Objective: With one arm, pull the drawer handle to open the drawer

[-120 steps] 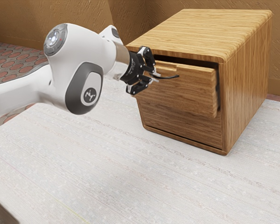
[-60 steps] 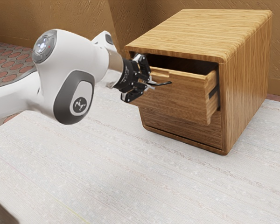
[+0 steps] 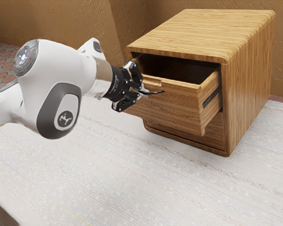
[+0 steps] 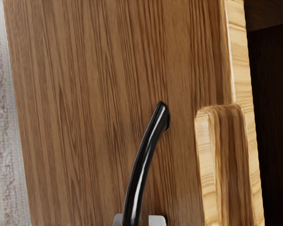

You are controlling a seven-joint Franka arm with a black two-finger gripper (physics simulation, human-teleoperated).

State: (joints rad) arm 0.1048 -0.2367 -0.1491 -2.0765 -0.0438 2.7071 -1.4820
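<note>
A wooden cabinet (image 3: 245, 66) stands at the exterior view's right, on a pale floor. Its upper drawer (image 3: 179, 106) is pulled well out, and the dark hollow inside shows above its front board. A thin black handle (image 3: 151, 91) sticks out of the drawer front. My black gripper (image 3: 137, 90) is shut on that handle from the exterior view's left. In the wrist view the curved black handle (image 4: 144, 165) runs from the hand up to the drawer front (image 4: 94, 94), with the drawer front's top edge (image 4: 226, 160) beside it.
A lower drawer front (image 3: 188, 129) under the open one is flush with the cabinet. A brown wall (image 3: 61, 19) rises behind. Patterned red tiles (image 3: 0, 61) lie at the exterior view's far left. Pale floor (image 3: 155, 188) spreads in front of the cabinet.
My hand has drawn back toward the exterior view's left with the handle in it. The drawer has slid farther out of the cabinet, exposing more of its inside.
</note>
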